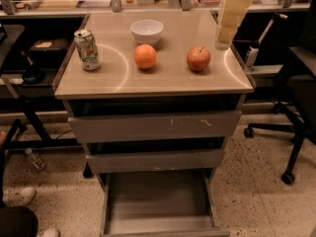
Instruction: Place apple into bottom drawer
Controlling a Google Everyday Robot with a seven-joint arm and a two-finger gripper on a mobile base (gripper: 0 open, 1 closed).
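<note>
Red with yellowish patches, the apple [198, 59] is seen on the cabinet top [168, 80], right of an orange [145, 56]. The cream gripper [225, 36] is held near the apple, over the back right corner; its opening cannot be told. The bottom drawer [158, 204] is pulled out.

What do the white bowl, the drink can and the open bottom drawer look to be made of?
Small white round bowl: glazed ceramic or plastic, smooth with a faint sheen; cannot tell which. Green-and-white drink can: thin printed metal, bright top rim. Grey bottom drawer: probably painted sheet metal, matte, thin flat walls. The cream hand hangs over the cabinet top, back right of the red apple.
</note>
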